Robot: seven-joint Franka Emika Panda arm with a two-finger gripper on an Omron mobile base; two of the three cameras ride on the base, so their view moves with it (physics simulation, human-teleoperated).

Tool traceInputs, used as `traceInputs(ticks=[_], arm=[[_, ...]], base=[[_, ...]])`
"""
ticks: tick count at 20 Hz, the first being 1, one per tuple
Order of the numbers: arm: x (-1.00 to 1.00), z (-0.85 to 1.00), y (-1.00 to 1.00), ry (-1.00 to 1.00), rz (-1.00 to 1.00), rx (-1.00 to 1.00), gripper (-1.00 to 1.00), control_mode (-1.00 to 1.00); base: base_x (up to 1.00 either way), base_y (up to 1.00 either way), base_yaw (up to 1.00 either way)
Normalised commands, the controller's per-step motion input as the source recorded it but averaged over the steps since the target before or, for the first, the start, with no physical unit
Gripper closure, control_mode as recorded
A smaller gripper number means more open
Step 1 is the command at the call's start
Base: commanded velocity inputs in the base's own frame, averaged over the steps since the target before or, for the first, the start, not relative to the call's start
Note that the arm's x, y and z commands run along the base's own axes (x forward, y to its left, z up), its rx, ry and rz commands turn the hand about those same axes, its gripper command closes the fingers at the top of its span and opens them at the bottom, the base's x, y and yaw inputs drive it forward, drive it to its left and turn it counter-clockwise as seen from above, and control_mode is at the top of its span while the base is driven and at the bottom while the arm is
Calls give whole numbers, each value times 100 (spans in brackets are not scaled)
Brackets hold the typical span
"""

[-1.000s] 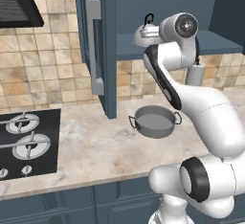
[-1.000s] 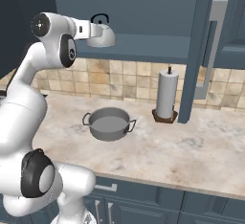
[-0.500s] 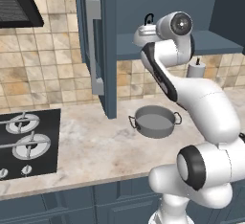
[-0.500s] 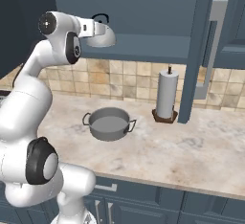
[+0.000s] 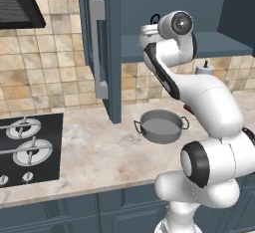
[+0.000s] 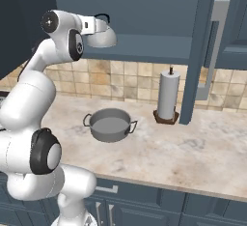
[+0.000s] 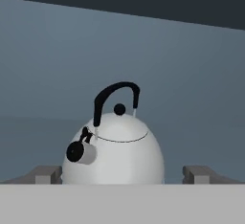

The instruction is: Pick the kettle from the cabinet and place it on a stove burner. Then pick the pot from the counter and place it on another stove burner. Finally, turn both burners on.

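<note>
Early in the first step; nothing delivered yet. Kettle [image 7: 115, 146] sits upright on the cabinet [image 5: 219, 45] shelf, spout toward the hand camera's left, black arched handle on top; in the right base view it stands at the shelf's front edge [image 6: 102, 35], just beyond the wrist. Gripper [image 7: 122, 173] level with the kettle body, jaws spread wide, one fingertip [image 7: 48, 174] either side of the dome; contact not evident, so I judge it unclasped, approach only. Cabinet door [image 5: 102, 48] swung open, bar handle facing out.

Pot [image 5: 160, 126] on the counter [image 5: 99, 152], untouched, well apart from the cooktop; paper towel roll [image 6: 167, 96] beside it toward the wall. Stove burners [image 5: 25, 126] bare, no flame visible; knobs [image 5: 27, 176] too small to read.

Left to do, by my reckoning: grasp and carry kettle to a burner; move pot to another; turn both on.
</note>
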Motion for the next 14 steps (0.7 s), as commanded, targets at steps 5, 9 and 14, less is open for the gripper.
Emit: traceInputs(ticks=[5,9,14], arm=[[6,0,2,-3,0,-3,-100,-100],[16,0,13,-1,0,-2,-100,-100],[23,0,6,0,0,1,-100,-100]], base=[[0,0,0],[0,0,0],[0,0,0]])
